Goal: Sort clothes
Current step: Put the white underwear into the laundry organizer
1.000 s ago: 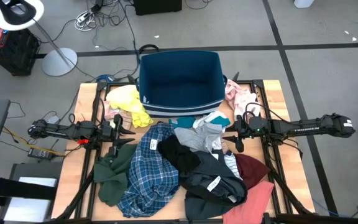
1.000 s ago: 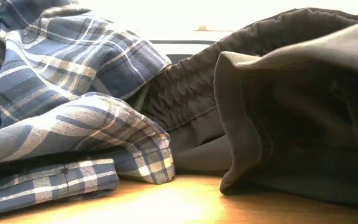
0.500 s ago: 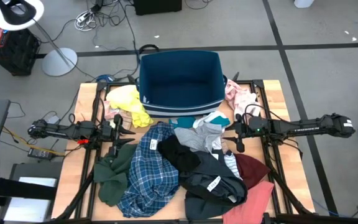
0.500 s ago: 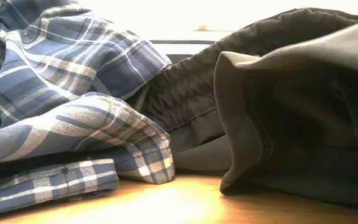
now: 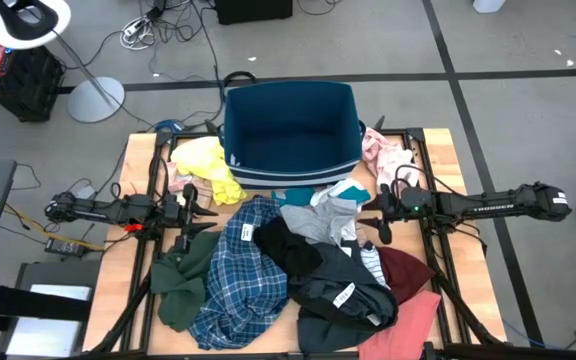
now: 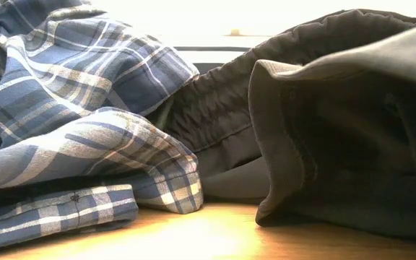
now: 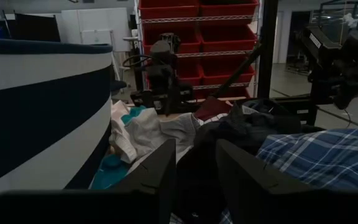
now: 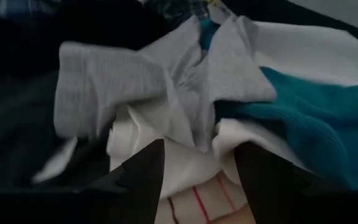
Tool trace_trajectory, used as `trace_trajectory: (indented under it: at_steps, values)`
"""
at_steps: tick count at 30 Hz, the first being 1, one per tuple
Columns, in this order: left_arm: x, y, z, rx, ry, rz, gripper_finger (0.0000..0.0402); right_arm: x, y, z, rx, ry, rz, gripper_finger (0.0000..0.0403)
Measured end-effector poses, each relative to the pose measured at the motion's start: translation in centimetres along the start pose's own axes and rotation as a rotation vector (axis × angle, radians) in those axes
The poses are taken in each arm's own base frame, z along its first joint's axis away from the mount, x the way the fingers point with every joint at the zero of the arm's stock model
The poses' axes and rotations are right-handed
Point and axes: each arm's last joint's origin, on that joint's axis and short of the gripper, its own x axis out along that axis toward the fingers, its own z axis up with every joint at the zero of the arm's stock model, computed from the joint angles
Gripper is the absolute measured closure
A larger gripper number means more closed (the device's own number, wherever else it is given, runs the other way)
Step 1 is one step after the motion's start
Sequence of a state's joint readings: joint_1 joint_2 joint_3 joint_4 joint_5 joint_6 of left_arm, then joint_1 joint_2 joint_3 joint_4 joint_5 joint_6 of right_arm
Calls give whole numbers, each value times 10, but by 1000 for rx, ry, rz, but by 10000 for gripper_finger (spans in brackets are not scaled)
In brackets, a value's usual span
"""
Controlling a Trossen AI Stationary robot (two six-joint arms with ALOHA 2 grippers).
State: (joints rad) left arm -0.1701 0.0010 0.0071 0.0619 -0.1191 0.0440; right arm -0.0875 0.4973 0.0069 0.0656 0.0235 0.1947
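The clothes lie heaped on the wooden table (image 5: 138,160): yellow (image 5: 208,165), dark green (image 5: 180,282), blue plaid (image 5: 243,280), black (image 5: 288,245), dark grey (image 5: 343,290), maroon (image 5: 406,268), salmon pink (image 5: 415,318), teal-white (image 5: 333,205) and a striped sock (image 5: 371,262). In the low view, the plaid (image 6: 71,108) and the dark grey garment (image 6: 338,123) rest on the tabletop. My left gripper (image 5: 200,207) is open at the pile's left edge, pointing level across it (image 7: 196,165). My right gripper (image 5: 373,208) is open and tilted down, close over the teal-white garment (image 8: 166,93).
A navy blue bin (image 5: 290,135) stands at the table's far middle, its white-striped wall (image 7: 36,124) beside my left gripper. A pale pink garment (image 5: 386,152) lies at the far right. Red shelves (image 7: 197,37) stand beyond the table.
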Motion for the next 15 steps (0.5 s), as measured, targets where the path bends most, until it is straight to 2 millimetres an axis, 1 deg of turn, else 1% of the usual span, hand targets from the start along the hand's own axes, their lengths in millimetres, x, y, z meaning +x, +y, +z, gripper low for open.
trace_trajectory:
  at_steps: [4,15]
  values:
    - [0,0,0,0,0,0,280,0,1,4,59,-41,9,204]
    - [0,0,0,0,0,0,280,-2,4,19,86,-195,46,204]
